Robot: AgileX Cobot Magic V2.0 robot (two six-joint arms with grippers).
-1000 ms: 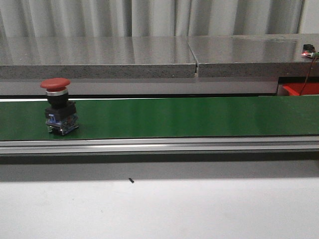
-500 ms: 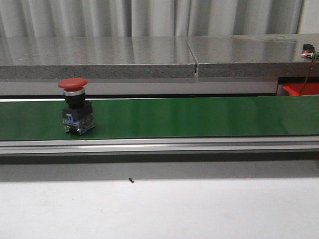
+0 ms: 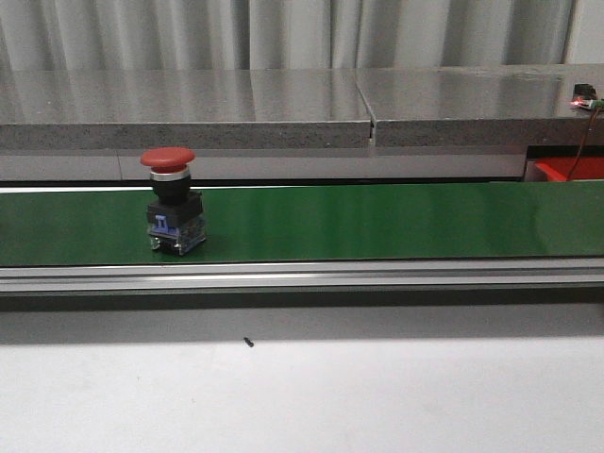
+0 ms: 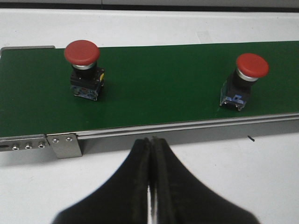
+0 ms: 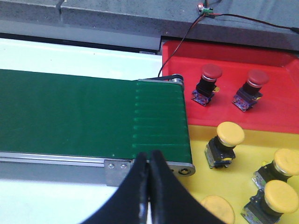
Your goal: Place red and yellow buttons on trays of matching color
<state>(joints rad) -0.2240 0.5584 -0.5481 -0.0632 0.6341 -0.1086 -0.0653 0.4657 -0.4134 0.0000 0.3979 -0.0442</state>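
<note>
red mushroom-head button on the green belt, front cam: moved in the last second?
Yes. The red mushroom-head push button has travelled rightward along the green conveyor belt, closing on the seam in the grey stone ledge behind it. It is upright.

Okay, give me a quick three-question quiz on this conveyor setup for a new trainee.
1. True or false: both sets of jaws are shut and empty.
2. How many red buttons stand on the green belt in the left wrist view?
3. In the right wrist view, the tray holding red buttons is: A) red B) yellow C) green

Key:
1. True; left gripper and right gripper hold nothing.
2. Two: one red button and another red button.
3. A, the red tray, beside the yellow tray.
</note>
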